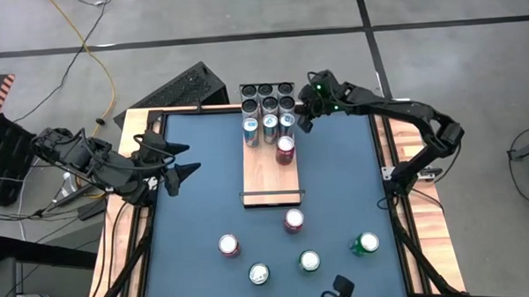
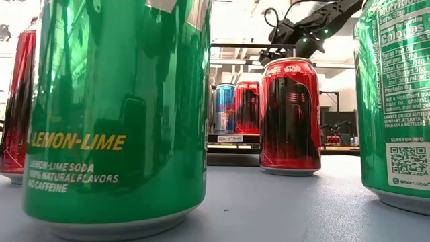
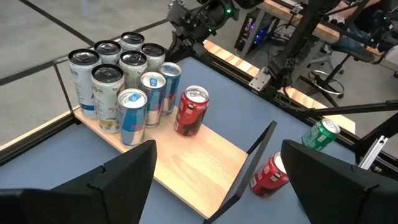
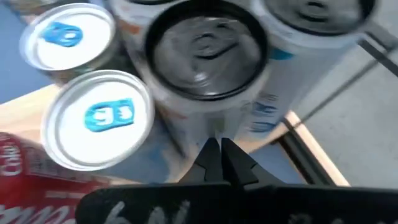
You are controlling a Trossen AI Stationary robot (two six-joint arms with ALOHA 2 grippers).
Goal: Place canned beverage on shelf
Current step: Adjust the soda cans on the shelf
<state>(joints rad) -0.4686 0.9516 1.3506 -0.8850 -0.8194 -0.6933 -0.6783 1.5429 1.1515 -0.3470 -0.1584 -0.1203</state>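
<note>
Right now my right claw [image 1: 306, 122] sits just right of the can rows at the upper middle of the overhead frame, fingers pinched together on nothing. A red can [image 1: 285, 149] stands on the shelf [image 1: 270, 179] just below those rows, so I judge that placement finished. My left claw [image 1: 179, 167] waits spread wide at the left table [image 1: 196, 213] edge. Five loose cans remain lower down; the nearest, another red one [image 1: 293, 220], stands just below the shelf's near rail. Next I'd pull the right arm back, open it, and descend over that can.
</note>
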